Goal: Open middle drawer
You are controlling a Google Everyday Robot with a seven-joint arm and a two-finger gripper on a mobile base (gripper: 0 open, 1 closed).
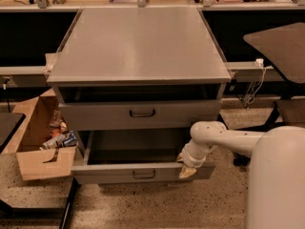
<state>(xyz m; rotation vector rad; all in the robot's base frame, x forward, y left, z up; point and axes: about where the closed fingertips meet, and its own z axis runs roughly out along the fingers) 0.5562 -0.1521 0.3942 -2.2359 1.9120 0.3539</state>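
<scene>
The middle drawer [114, 173] is the lower of the two grey drawers that show. It is pulled well out, its deep grey tray is open to view, and a small dark bar handle [144, 174] sits at the centre of its low front. My gripper [187, 170] is at the right part of the drawer's front rim, at the end of my white arm [224, 136], which reaches in from the right. Anything below this drawer is hidden by it.
The drawer above [142, 114] stands slightly out under the cabinet's flat grey top [138, 42]. An open cardboard box [33, 151] with litter sits on the floor at the left. A dark table [281, 44] stands at the right. My white body [276, 180] fills the lower right.
</scene>
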